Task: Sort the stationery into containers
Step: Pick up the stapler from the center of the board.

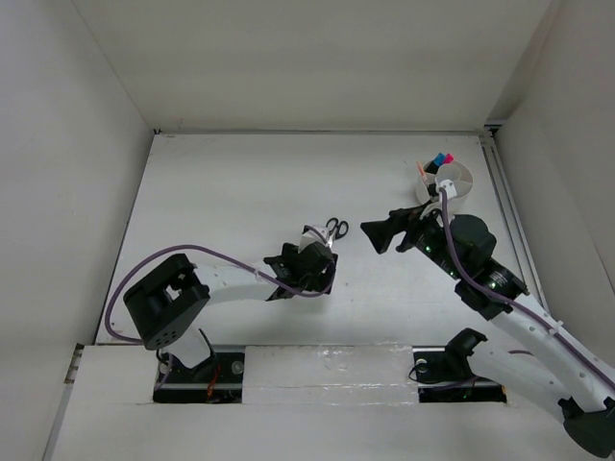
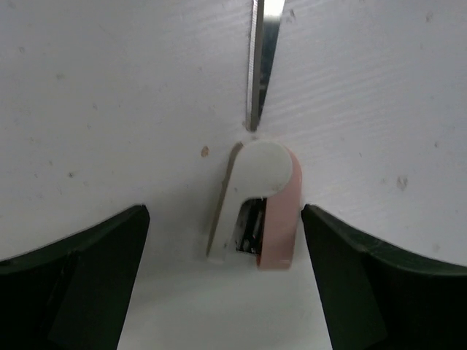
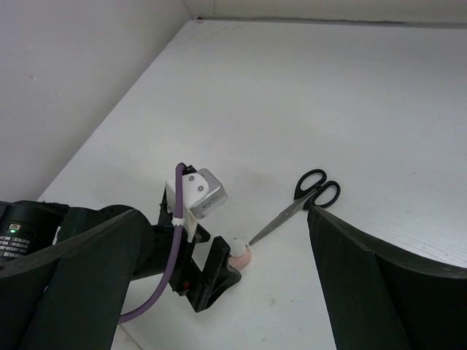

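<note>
The black-handled scissors (image 1: 335, 229) lie flat mid-table, also seen in the right wrist view (image 3: 300, 202); their blade tip (image 2: 257, 73) points at a small white-and-pink item (image 2: 255, 211). My left gripper (image 1: 320, 263) is open, low over the table, its fingers (image 2: 80, 284) on either side of that item without touching it. The item also shows in the right wrist view (image 3: 241, 254). My right gripper (image 1: 384, 230) is open and empty, raised to the right of the scissors. The round white tub (image 1: 454, 182) stands at the far right and holds pink- and blue-capped markers (image 1: 438, 158).
White walls close the table in at the left, back and right. The right arm's body lies between the scissors and the tub. The left arm's wrist camera (image 3: 198, 191) stands above the small item.
</note>
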Controlling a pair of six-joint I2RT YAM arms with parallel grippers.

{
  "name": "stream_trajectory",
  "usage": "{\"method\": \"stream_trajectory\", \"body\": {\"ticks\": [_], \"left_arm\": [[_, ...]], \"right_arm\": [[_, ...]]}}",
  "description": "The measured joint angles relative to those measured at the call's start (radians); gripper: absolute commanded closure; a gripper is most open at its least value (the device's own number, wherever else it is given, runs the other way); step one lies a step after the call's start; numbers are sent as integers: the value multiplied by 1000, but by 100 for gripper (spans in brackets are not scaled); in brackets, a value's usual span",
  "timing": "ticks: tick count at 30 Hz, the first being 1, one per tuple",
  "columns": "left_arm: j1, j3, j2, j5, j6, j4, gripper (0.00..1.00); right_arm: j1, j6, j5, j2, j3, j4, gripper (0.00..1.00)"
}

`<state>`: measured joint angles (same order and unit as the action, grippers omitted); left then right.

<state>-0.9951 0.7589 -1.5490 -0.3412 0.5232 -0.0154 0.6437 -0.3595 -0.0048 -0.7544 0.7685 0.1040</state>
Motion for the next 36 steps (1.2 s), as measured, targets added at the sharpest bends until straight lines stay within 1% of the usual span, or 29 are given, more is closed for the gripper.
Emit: {"method": "stream_trajectory", "body": {"ticks": [2, 4, 5, 6, 7, 8, 11, 15, 18, 19, 23, 25, 29, 32, 36], "left_arm": [[-1, 0, -17, -11, 6, -6, 19], [-3, 12, -32, -25, 10, -8, 27], [-3, 20, -40, -32, 10, -10, 33], [-6, 27, -48, -38, 11, -11, 47], [-7, 32, -54, -41, 16, -10, 85], [-10, 38, -60, -45, 23, -12, 100], [-26, 55, -68, -56, 34, -34, 100], [-35, 60, -46, -61, 59, -92, 100], [-37, 36, 60, -54, 52, -119, 100], [-37, 17, 122, -48, 41, -107, 100], [-37, -47, 389, -6, -32, -7, 100], [-37, -68, 486, 17, -71, 62, 100], [-37, -127, 591, 39, -154, 191, 100], [-37, -196, 650, 39, -222, 267, 100], [-43, -269, 715, 43, -302, 353, 100]], "right_arm": [[4, 0, 2, 0, 0, 0, 0], [6, -1, 3, 0, 0, 0, 0], [6, -1, 5, 0, 0, 0, 0], [6, -2, 6, 0, 0, 0, 0], [6, -3, 8, 0, 0, 0, 2], [6, -3, 9, 0, 0, 0, 2], [10, -5, 13, 0, 0, 0, 3], [13, -16, 26, -16, 0, -6, 2], [-2, -33, 22, -61, 0, -7, 2], [-14, -39, 8, -76, 0, -7, 2], [-71, -87, -74, -109, -13, -52, 2], [-87, -109, -134, -119, -22, -91, 3], [-79, -143, -223, -153, -24, -142, 4], [-54, -170, -267, -168, -24, -163, 4], [-23, -210, -309, -181, -24, -196, 7]]}}
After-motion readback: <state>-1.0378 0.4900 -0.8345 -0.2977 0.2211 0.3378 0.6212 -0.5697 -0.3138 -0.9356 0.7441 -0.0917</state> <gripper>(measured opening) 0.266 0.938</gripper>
